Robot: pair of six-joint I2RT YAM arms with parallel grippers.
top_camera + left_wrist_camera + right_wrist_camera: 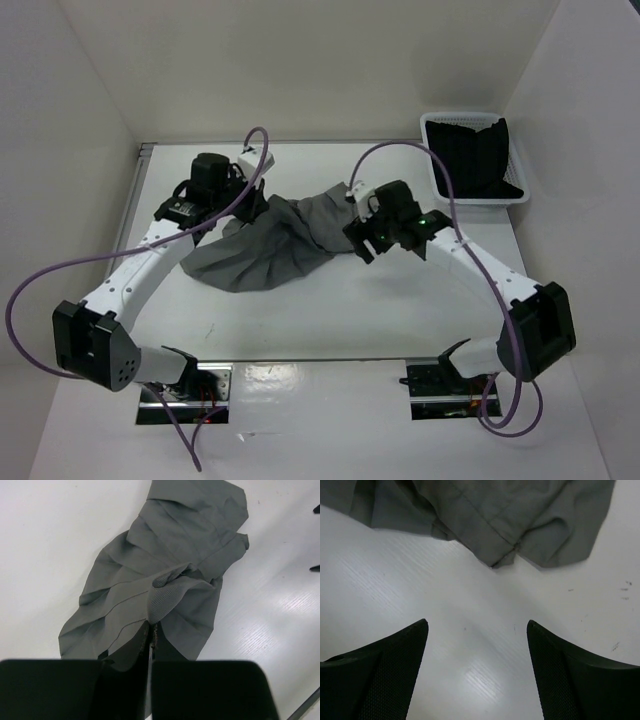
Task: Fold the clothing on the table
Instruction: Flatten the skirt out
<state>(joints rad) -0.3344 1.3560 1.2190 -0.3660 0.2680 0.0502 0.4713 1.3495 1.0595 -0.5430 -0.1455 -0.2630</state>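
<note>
Grey, soft pleated skirt [268, 248] lies crumpled mid-way across the smooth white tabletop [340, 315]. The left gripper [151, 630] pinches a fold, probably to spread it. The right gripper [477, 625] hovers spread beside the hem.

A: What sits in the far right corner?
B: A white rectangular mesh basket [433, 165], close beside the upright white wall [590, 110] on the right.
A: Anything in it?
B: A black pleated-looking cloth [485, 150], filling most of it and reaching up to the far rim
</note>
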